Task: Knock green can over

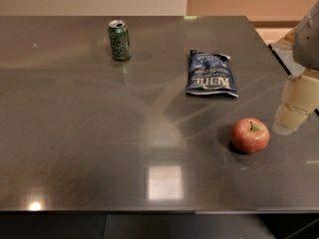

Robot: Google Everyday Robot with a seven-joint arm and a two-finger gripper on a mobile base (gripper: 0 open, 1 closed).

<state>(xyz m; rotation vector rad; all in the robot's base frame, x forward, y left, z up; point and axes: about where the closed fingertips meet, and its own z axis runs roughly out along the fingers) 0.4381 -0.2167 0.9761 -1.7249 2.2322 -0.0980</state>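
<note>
The green can (119,40) stands upright on the dark grey table (75,133), toward the far side and left of centre. It has a silver top rim and pale markings on its side. My gripper (295,107) comes in at the right edge of the view, over the table's right side. It is pale cream below a grey arm part. It is far to the right of the can and nearer to me, and it touches nothing.
A blue chip bag (211,73) lies flat right of centre, between the can and the gripper. A red apple (249,135) sits near the front right, just left of the gripper. The table's right edge runs close behind the gripper.
</note>
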